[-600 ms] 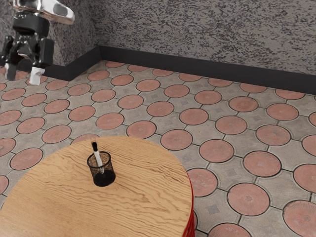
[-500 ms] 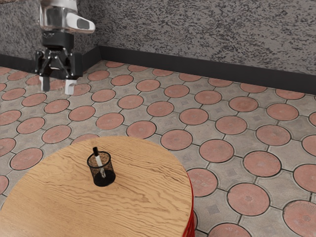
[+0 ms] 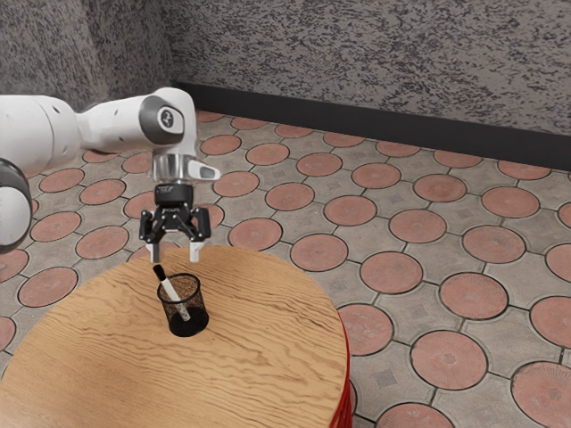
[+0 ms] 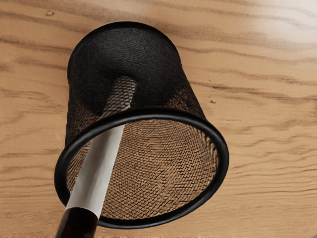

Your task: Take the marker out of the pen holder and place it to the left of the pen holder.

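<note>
My gripper (image 3: pixel 176 256) hangs just above the pen holder in the exterior view, pointing down, its two fingers wide apart with nothing between them. The pen holder (image 3: pixel 198 308) is a black mesh cup standing upright on the table. A white marker (image 3: pixel 171 286) with a black cap leans inside it, its capped end sticking out over the rim toward the exterior view's left. In the wrist view the marker (image 4: pixel 99 163) rests against the rim of the pen holder (image 4: pixel 224 153), and its lower part shows through the mesh.
The round wooden table (image 3: pixel 268 357) has a red side and carries the pen holder. Behind it lie a tiled floor (image 3: pixel 348 210) and a speckled wall (image 3: pixel 375 62) with a dark baseboard.
My arm has come down toward the exterior view's right, from high above the floor to just over the pen holder. The marker's capped end now leans farther toward the exterior view's left.
</note>
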`<action>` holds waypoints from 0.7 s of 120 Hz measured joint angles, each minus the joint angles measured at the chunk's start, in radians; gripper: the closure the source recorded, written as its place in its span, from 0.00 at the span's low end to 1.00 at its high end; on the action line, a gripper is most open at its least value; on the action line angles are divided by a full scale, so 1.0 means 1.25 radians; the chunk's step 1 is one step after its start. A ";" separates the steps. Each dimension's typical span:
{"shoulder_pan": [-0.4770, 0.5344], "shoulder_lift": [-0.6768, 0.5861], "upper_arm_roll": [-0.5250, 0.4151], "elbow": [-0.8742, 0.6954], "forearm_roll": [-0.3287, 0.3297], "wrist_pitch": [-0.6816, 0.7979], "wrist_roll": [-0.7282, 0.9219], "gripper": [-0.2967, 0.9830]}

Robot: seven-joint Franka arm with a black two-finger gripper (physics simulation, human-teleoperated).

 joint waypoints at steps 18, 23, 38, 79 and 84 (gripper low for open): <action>0.007 0.013 0.003 -0.004 0.010 -0.016 -0.003 0.23; 0.006 0.015 0.002 -0.006 0.020 -0.024 -0.003 0.23; 0.000 0.016 -0.007 -0.016 0.046 -0.039 -0.005 0.30; -0.007 0.036 -0.009 -0.001 0.070 -0.069 -0.008 0.58; -0.008 0.045 -0.009 0.009 0.070 -0.072 -0.008 0.60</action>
